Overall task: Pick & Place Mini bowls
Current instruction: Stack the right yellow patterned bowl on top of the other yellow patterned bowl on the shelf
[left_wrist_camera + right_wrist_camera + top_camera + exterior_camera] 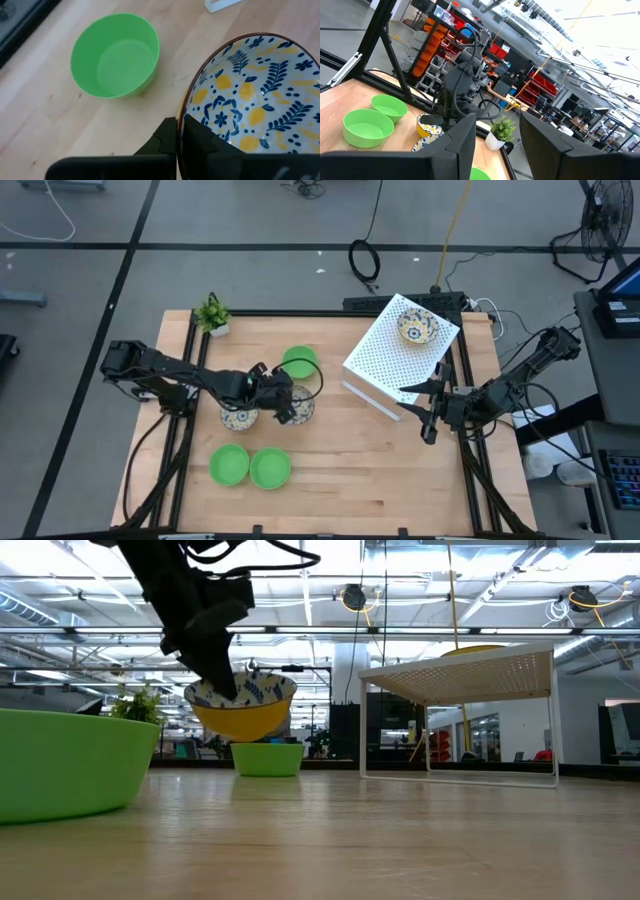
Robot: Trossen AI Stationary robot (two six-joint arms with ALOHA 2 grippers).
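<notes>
My left gripper (284,402) is shut on a cream-white mini bowl with blue and yellow flowers (242,708), which hangs above the table near its middle left. A second floral bowl (238,418) stands on the table just left of it. One green bowl (300,363) stands behind them, and two more (229,464) (270,468) stand near the front edge. Another floral bowl (417,327) rests in the top of the white perforated rack (385,360). My right gripper (426,412) hangs open, raised at the table's right, with nothing between its fingers. My left gripper holds the floral bowl by its rim (183,116), on the side facing the arm. One finger (205,142) is inside the bowl and the other (162,140) outside. The fingers slant down from the table's left. The bowl is lifted clear of the table, mouth up.
A small potted plant (212,315) stands at the far left corner. The white rack fills the far right part of the table. Bare wood lies between the bowls and my right arm and along the front right. Black frame rails run along both table sides.
</notes>
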